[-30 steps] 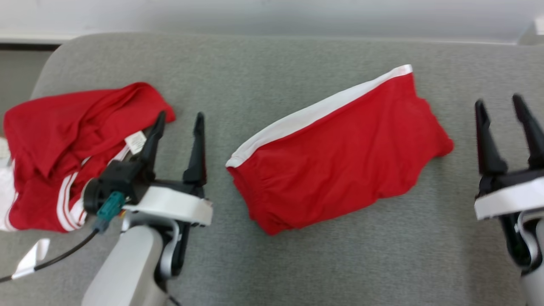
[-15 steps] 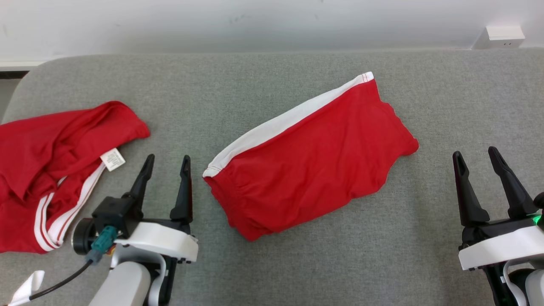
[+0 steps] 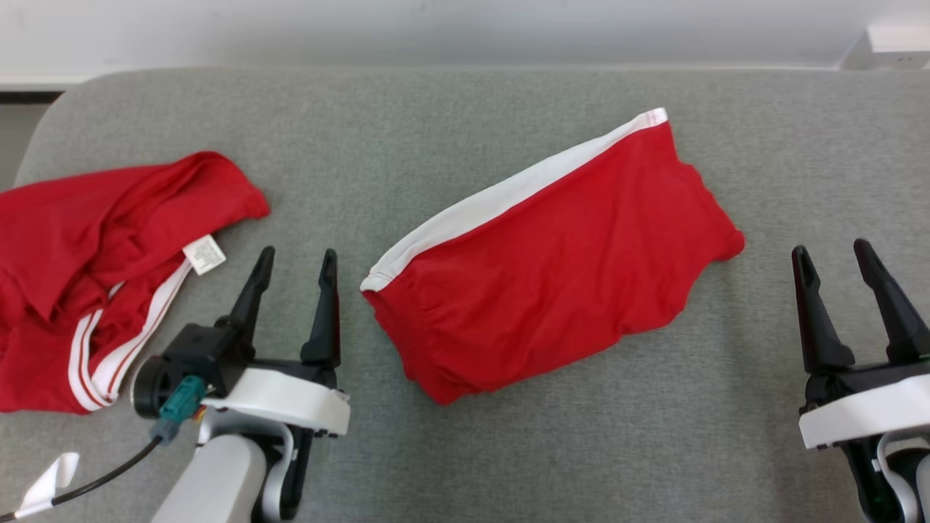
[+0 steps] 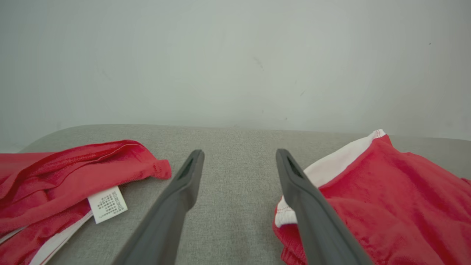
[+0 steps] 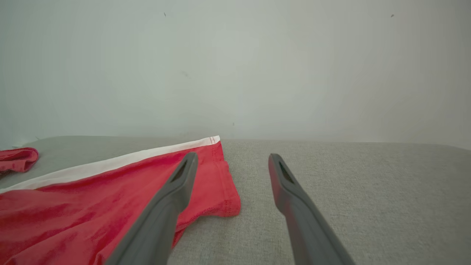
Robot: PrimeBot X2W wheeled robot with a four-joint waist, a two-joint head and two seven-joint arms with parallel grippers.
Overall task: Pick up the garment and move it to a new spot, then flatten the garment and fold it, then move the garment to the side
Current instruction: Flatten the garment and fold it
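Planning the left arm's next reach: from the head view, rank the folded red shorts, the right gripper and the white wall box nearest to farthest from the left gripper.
1. Folded red shorts, just right of the left gripper.
2. Right gripper, at the far right.
3. White wall box, in the top right corner.

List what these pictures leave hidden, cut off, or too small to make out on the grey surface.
Crumpled garment: head view, left edge cuts it off.
Its label: print too small to read.
Folded garment: inner layers hidden under its own top layer, every view.
White box: head view, top corner, blurred and cut by the right edge.
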